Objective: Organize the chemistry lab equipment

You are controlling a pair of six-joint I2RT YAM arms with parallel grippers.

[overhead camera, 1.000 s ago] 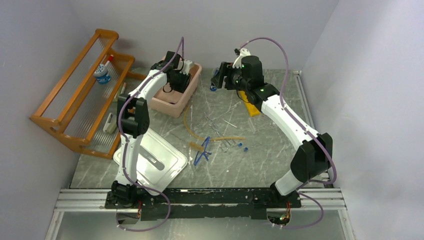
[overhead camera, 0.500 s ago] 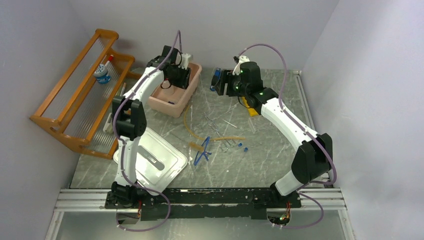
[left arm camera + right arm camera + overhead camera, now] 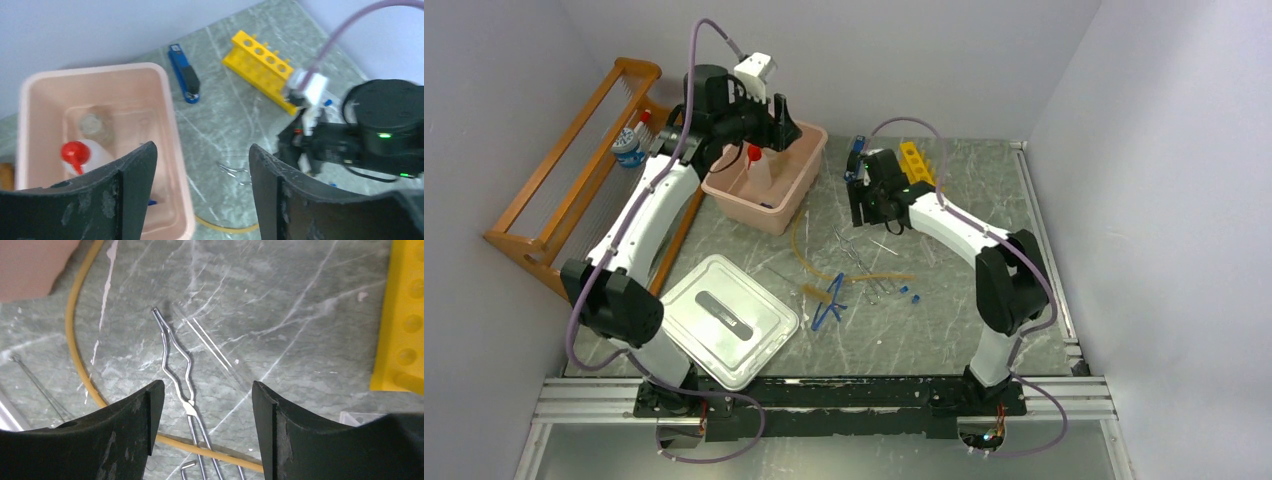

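Two grippers, both spread wide and holding nothing.

- Left gripper (image 3: 200,152): hangs over the pink tub (image 3: 769,212) at the far left of the surface.
- Tub contents: a white squeeze bottle (image 3: 75,152) with a red cap, upright, and a small clear jar (image 3: 93,125) beside it.
- Right gripper (image 3: 205,392): hangs low over a thin bent wire tool (image 3: 176,371), with a clear glass tube (image 3: 215,352) just to its right.
- Tan hose (image 3: 874,277): curves across the middle of the surface.
- Blue tongs (image 3: 829,308) and small blue-capped tubes (image 3: 914,297): lie near the hose's near stretch.
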